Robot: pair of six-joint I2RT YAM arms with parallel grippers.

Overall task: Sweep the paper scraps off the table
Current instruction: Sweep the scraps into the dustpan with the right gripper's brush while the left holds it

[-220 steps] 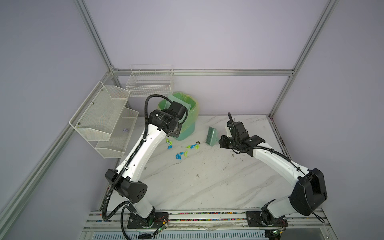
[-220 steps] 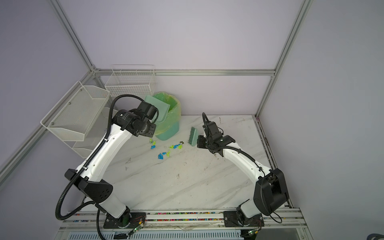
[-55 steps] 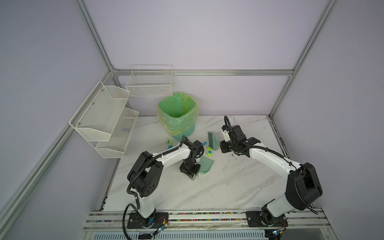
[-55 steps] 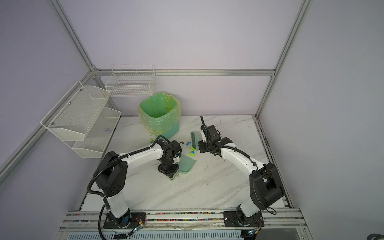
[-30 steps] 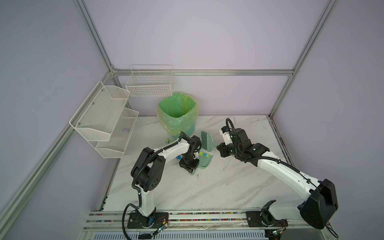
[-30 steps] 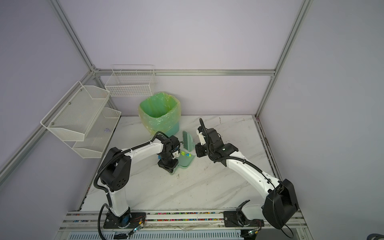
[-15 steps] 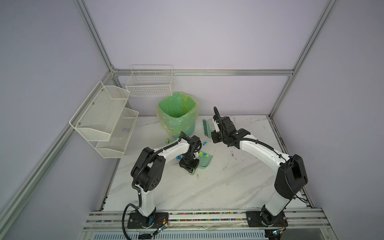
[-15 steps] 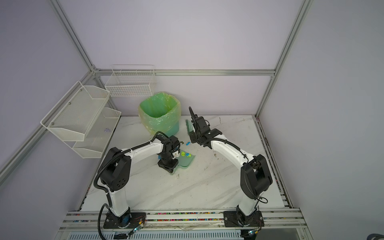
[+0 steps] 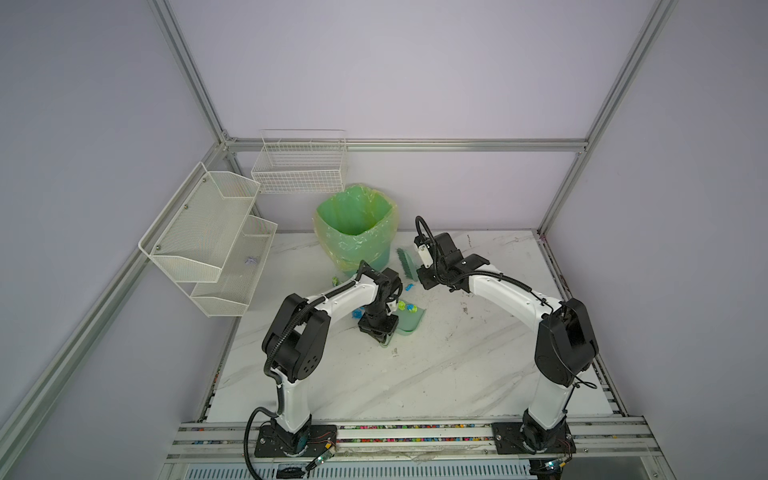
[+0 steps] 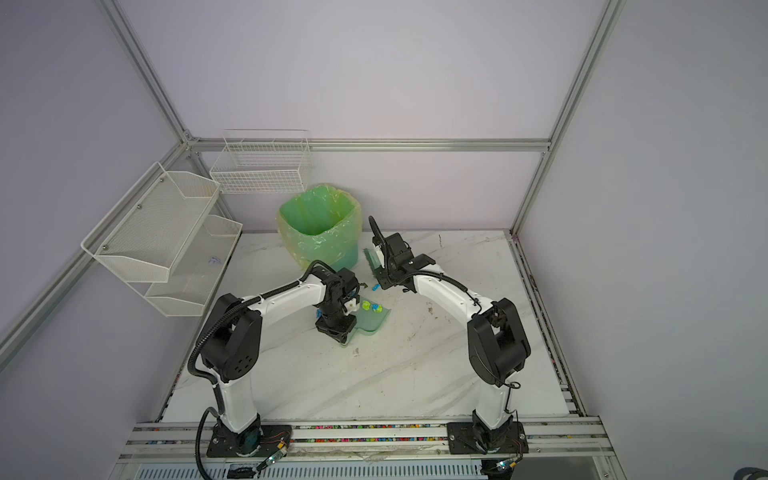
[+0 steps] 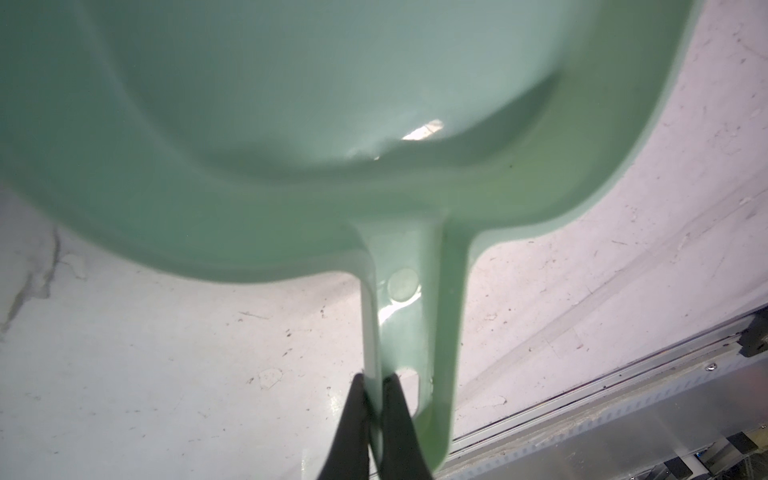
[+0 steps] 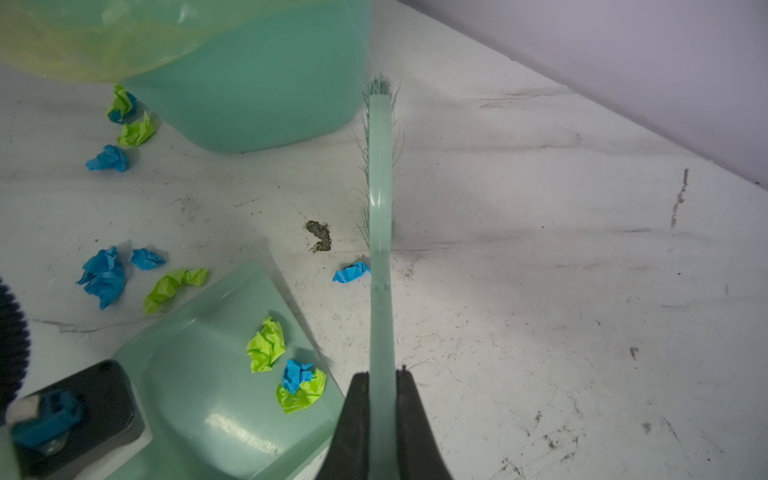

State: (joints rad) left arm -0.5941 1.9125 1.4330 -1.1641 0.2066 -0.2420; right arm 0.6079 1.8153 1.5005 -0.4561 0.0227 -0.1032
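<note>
Partway: 3 paper scraps in dustpan, about 7 left on desk; left end effector clenched on dustpan, right end effector clenched on brush.

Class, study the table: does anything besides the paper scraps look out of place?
Yes: a dark brownish blotch lies on the table beside the brush; it looks like grime, not coloured paper.

Robot lab: alu-frame enclosure, plain walls.

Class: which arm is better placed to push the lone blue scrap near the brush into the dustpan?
Right: its fingers grip the brush, which is near that scrap; the left fingers only hold the dustpan.
</note>
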